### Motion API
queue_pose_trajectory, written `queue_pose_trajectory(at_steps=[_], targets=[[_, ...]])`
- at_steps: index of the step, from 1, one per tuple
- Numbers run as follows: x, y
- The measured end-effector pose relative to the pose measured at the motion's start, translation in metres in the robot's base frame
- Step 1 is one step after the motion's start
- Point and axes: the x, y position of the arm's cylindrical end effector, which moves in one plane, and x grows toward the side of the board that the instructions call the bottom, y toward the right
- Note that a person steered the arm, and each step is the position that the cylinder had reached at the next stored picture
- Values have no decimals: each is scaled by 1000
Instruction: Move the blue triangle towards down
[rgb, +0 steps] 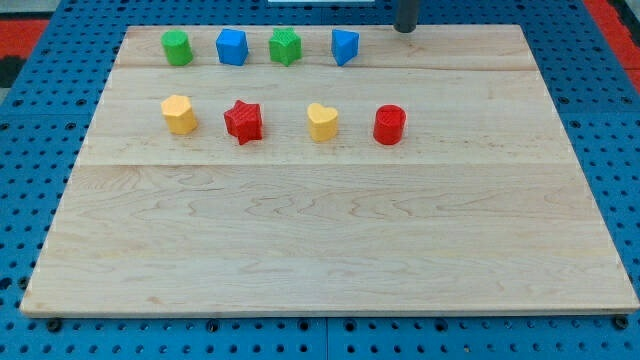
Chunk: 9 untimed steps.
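My tip (406, 29), the lower end of a straight dark rod entering from the view's top edge, stands upright at the far edge of the pale wooden tabletop (330, 240). It carries no hand, so nothing is grasped. The small blue plastic triangle (345, 46) sits near the tip, to its left and slightly lower, apart from it, just right of the green star-shaped block (285, 46).

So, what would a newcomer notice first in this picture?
Two neat rows of coloured blocks stand near the top of the wooden board: green, blue, green and the blue triangle above; yellow, red star, yellow and red below. My tip sits at the board's top edge, right of the blue triangle, apart from it.
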Motion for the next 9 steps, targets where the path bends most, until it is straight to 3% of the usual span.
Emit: queue_pose_trajectory(at_steps=[5,9], targets=[[0,0],[3,-71]])
